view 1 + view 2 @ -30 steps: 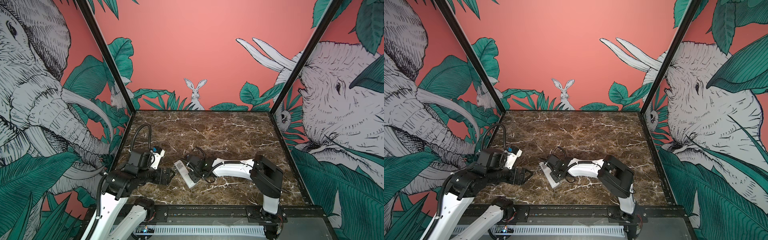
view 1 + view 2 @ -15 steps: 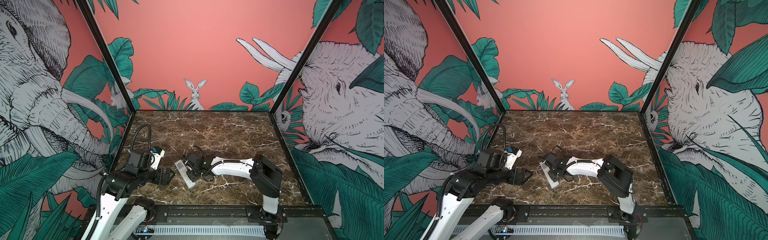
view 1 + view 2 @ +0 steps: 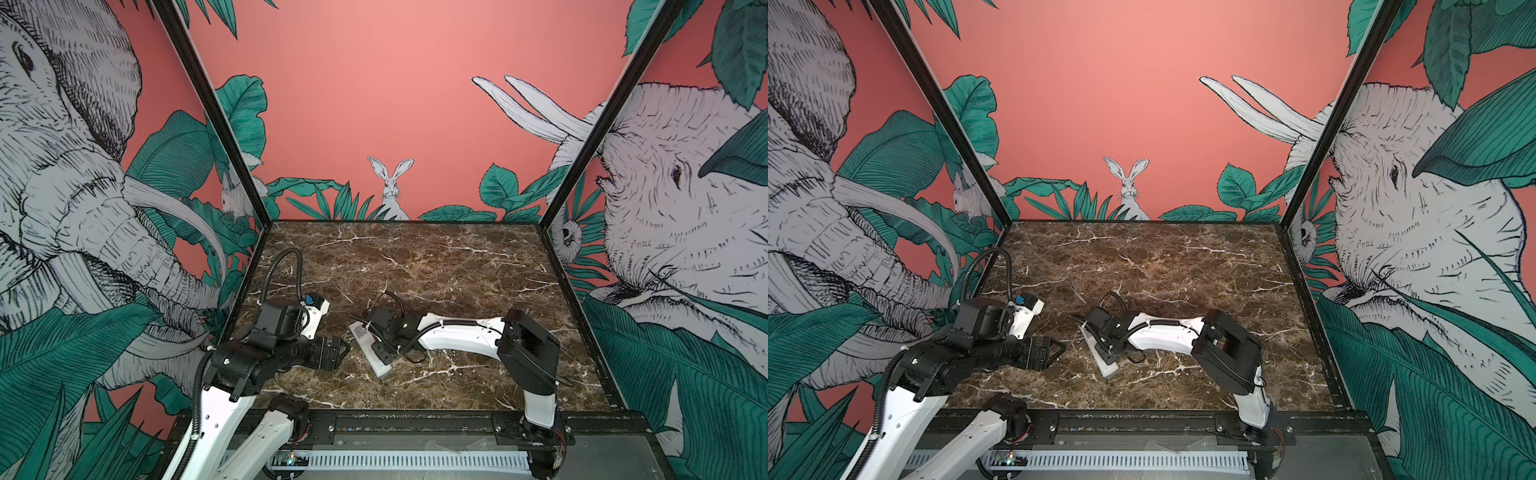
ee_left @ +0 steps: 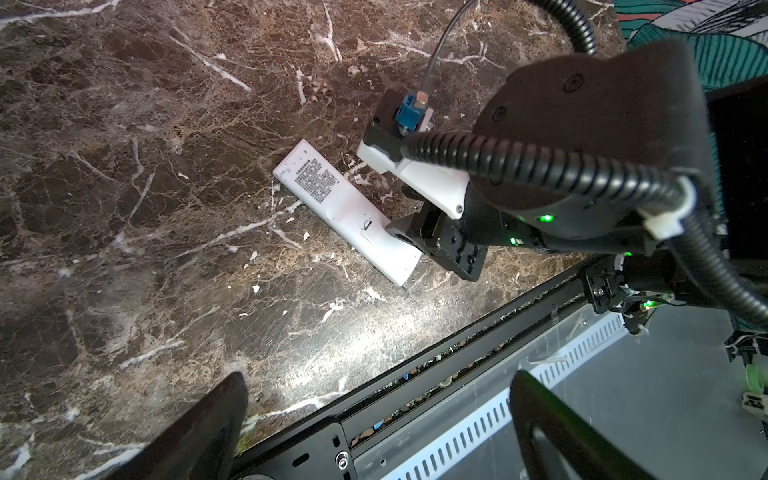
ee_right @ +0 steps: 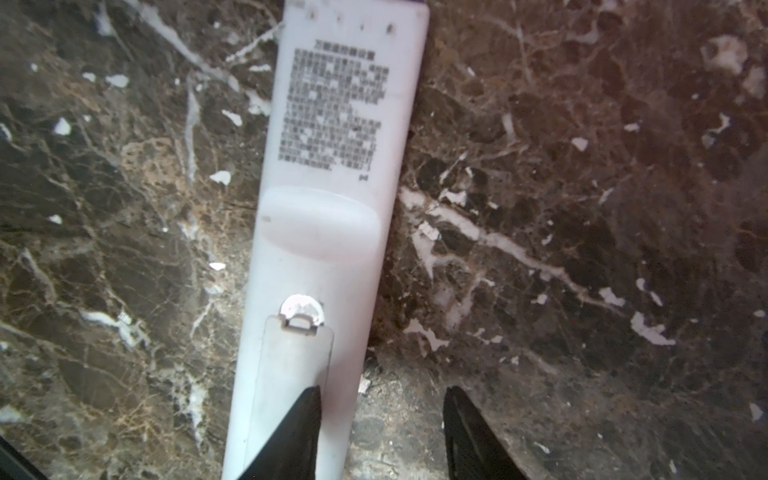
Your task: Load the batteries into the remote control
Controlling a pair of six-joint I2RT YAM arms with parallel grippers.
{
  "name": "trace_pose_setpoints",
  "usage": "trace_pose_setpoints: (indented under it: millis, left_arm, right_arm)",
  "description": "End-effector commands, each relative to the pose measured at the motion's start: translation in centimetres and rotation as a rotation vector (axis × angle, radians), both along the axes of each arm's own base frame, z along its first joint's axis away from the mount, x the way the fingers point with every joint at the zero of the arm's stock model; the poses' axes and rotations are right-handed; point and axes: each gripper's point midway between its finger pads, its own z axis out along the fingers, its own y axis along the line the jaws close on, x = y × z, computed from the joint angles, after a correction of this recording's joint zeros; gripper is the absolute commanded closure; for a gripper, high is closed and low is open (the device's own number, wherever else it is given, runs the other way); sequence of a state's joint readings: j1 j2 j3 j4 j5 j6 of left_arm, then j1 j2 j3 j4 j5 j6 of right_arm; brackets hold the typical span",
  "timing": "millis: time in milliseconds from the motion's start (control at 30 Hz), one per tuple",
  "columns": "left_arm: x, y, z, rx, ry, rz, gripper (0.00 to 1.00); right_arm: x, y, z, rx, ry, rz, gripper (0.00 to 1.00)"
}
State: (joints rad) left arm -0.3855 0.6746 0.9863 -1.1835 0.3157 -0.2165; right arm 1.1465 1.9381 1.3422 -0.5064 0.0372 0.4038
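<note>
The long white plastic remote control lies face down on the brown marble table, near its front edge. Its small battery lid is shut, and we see no batteries. Our right gripper hangs over the lid end, jaws partly apart, holding nothing; one black finger is over the lid. Our left gripper hangs nearby, wide open and empty. We think the lid comes next: press softly and push straight, so the remote does not skid.
</note>
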Motion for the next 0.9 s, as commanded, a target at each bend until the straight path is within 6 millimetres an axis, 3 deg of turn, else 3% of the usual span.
trace_pose_setpoints:
  millis: [0,433,867]
  left_arm:
    - [-0.1,0.1,-0.2,0.005,-0.001,0.002,0.01]
    - [-0.1,0.2,-0.1,0.003,-0.012,0.004,0.01]
    - [-0.2,0.2,0.0,0.002,-0.014,0.003,0.01]
  right_arm:
    - [-1.4,-0.9,-1.1,-0.064,0.033,0.032,0.51]
    - [-2.5,0.7,-1.1,-0.022,0.052,0.034,0.40]
    - [-2.7,1.0,-2.5,-0.056,0.039,-0.017,0.38]
